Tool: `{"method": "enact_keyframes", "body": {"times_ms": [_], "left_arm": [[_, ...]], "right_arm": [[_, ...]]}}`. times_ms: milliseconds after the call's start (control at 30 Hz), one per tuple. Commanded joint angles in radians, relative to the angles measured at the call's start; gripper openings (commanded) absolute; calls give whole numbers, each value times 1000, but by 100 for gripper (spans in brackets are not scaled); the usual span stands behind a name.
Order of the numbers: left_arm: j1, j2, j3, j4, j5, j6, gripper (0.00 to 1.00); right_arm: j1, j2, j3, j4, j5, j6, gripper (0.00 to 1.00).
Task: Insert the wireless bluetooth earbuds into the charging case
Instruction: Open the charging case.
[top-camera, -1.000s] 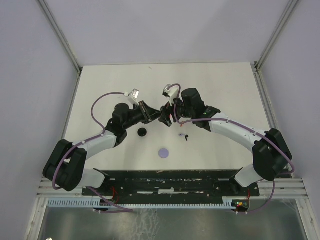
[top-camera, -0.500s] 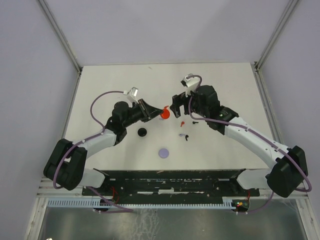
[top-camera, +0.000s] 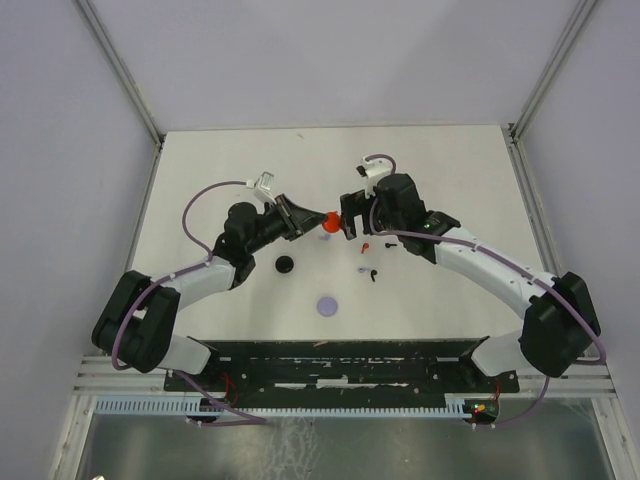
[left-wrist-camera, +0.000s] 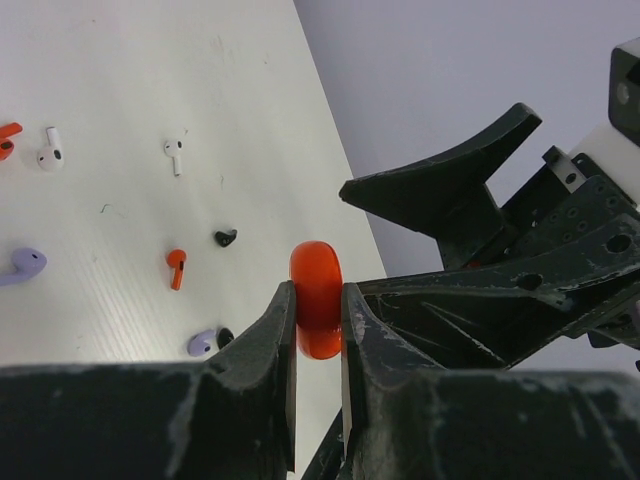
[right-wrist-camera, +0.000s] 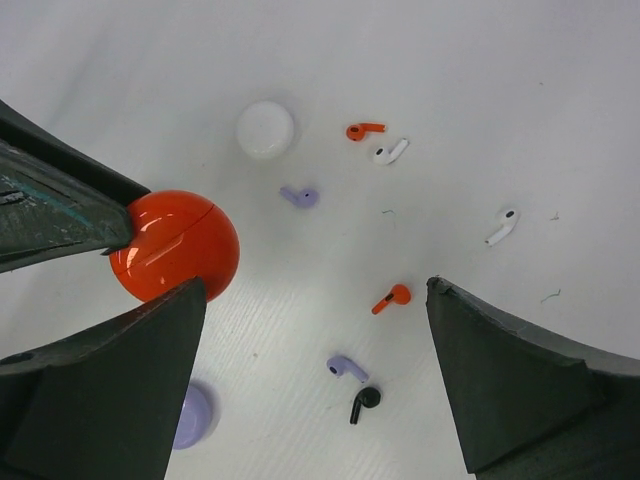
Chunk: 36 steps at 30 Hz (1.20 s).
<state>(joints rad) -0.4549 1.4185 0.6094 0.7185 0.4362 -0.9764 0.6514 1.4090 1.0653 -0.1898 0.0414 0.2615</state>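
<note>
1. Step in hand, by the look of it: readying the case, with no earbud picked up yet.
2. Pinched edge-on in the left pincer (left-wrist-camera: 318, 300), narrow around it: the red case (left-wrist-camera: 316, 268), lifted clear of the table (top-camera: 450, 170) near its middle.
3. Spread wide and holding nothing: the right pincer (right-wrist-camera: 315, 290), one finger just under the red case. Touching or not: unclear.
4. Looks shut, with only a thin seam across the shell. Probably needs opening first, with a firm left grip and a right-hand pinch on the other half along that seam.
5. After that, likely calls for a drop to the table for the red earbud (right-wrist-camera: 390, 297) and its twin, loose among white, lavender and black earbuds, all well apart from the case. Tiny and stemmed, so asks for a narrow, well-centred pinch.
6. Seen only from the left wrist: the case's slim edge and the small share of it caught between the fingertips. A likely slip under any sideways push.
7. Seen only from the right wrist: the seam, the round face of the case, and a white disc (right-wrist-camera: 265, 130) on the table beyond.
8. Seen only from above: both arms meeting mid-table, plus a black disc (top-camera: 285, 264) and a lavender disc (top-camera: 327, 305) nearer the bases. Earbuds there mere specks.
</note>
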Motion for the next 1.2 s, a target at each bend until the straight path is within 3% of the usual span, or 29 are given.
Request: {"method": "enact_keyframes", "body": {"times_ms": [0,533,700,867,1000,1167], "left_arm": [[2,-8,10,78,-12,-49,3],[6,15,-9,150,-8,-129,3],[66,7,-40,167,-12,-172,3],[186,-12,-94,236,18,-233,3],[231,10,-119,336,71,-296,3],[237,56,-139,437,117,-352,3]], "right_arm": [[-2,23,-3,66,-29,32,99],[-2,103,-2,150,-31,51,99],[-2,83,-23,129,7,53,99],[-4,91,7,-37,171,86,100],[-3,186,141,-245,230,119,89],[-3,301,242,-354,239,142,80]]}}
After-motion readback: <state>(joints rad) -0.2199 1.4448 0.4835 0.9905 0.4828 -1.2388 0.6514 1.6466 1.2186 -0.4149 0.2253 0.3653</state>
